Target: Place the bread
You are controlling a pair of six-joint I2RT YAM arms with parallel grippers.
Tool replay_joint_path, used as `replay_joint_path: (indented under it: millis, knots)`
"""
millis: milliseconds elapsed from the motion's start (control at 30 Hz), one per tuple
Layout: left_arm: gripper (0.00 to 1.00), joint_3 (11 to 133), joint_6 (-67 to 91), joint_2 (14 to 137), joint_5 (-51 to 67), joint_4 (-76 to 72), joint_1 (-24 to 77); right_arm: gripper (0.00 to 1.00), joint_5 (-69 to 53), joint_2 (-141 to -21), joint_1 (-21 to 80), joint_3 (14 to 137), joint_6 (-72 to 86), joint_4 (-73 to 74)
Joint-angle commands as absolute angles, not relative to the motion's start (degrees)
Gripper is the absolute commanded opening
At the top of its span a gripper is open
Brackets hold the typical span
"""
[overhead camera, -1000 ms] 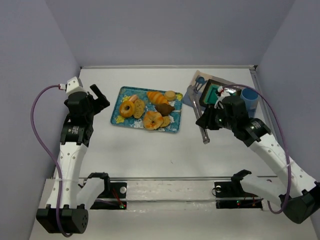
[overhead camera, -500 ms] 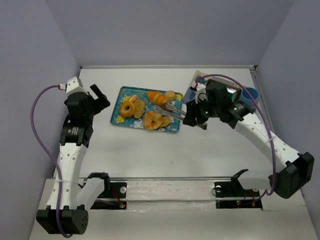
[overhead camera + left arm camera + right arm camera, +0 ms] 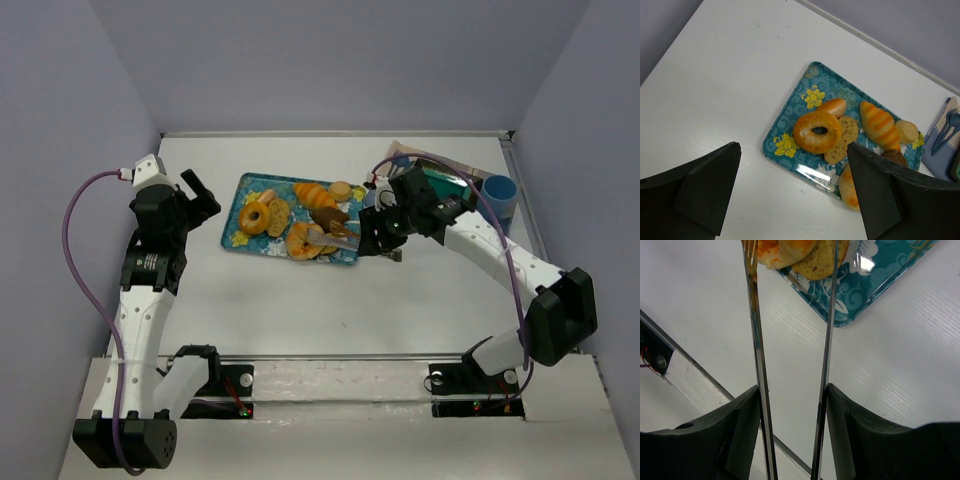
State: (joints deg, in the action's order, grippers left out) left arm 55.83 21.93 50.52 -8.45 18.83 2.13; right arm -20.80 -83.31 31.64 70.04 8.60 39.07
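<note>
The bread [image 3: 305,240], a glossy golden-orange roll, lies at the near edge of the teal flowered tray [image 3: 238,236]. My right gripper [image 3: 385,232] holds metal tongs [image 3: 338,236], whose two arms [image 3: 756,315] run forward spread apart. Their tips reach the bread [image 3: 785,250] on the tray's near edge; the top edge of the right wrist view cuts off the contact. My left gripper [image 3: 195,190] hangs open and empty left of the tray. The left wrist view shows its open jaws [image 3: 794,146] over the tray's near rim [image 3: 790,127], with the bread [image 3: 850,187] partly behind one finger.
The tray also holds a ring doughnut [image 3: 255,216], a striped croissant [image 3: 315,194], a brown pastry [image 3: 333,215] and small flat pieces. A blue cup [image 3: 498,192] and a napkin with cutlery [image 3: 400,158] lie at the back right. A rail runs along the near edge [image 3: 330,365].
My right arm swung left from beside the cutlery to the tray, carrying the tongs. The tongs' arms spread wider and now reach the bread. The left arm stayed still.
</note>
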Motion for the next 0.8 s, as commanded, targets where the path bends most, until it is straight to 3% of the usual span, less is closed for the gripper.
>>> replay_joint_path:
  millis: [0, 267, 767]
  knots:
    - [0.99, 55.0, 21.5, 50.4, -7.8, 17.0, 1.9, 0.58, -22.3, -83.9, 32.5, 73.3, 9.4, 37.9]
    - [0.99, 55.0, 21.4, 50.0, -8.2, 17.1, 1.8, 0.55, -23.9, -87.5, 32.5, 73.7, 10.2, 37.0]
    - [0.99, 54.8, 21.6, 48.1, -9.8, 17.2, 1.8, 0.19, -23.8, -88.0, 33.0, 75.8, 9.8, 38.1]
